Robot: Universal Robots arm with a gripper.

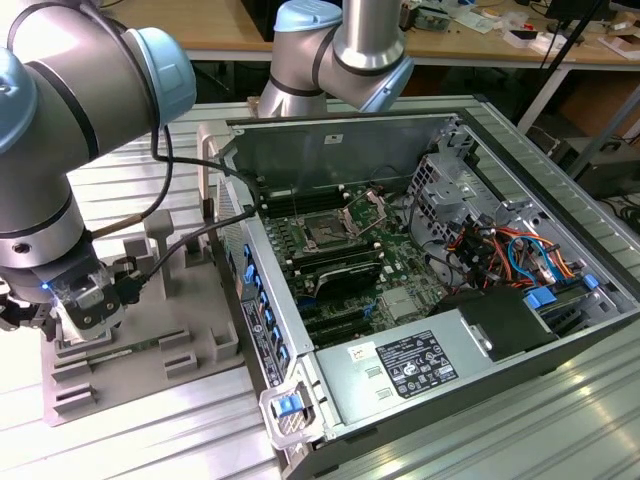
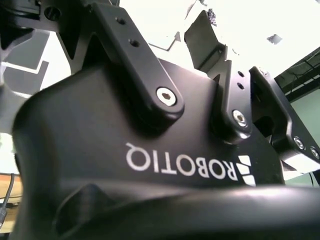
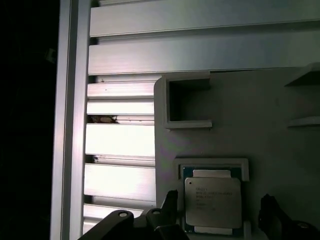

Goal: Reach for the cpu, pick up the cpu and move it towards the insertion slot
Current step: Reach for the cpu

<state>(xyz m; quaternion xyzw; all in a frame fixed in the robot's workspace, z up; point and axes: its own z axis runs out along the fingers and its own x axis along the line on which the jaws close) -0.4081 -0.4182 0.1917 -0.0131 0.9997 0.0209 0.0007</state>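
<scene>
Gripper (image 3: 218, 212) fingers (image 3: 169, 206) stand spread, one on each side of the cpu (image 3: 212, 202), which lies flat in its recess on the grey tray (image 3: 260, 140). The tray sits at the exterior view's left, well apart from the insertion slot (image 1: 325, 232) inside the open computer case (image 1: 340, 150).

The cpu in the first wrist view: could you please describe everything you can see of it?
The cpu is a flat square chip: a pale silvery metal lid with print, on a blue-green base. It lies flat in a raised-rim pocket of the grey tray, not lifted. The open gripper straddles it, one dark finger on each side, neither visibly pressing it.
</scene>
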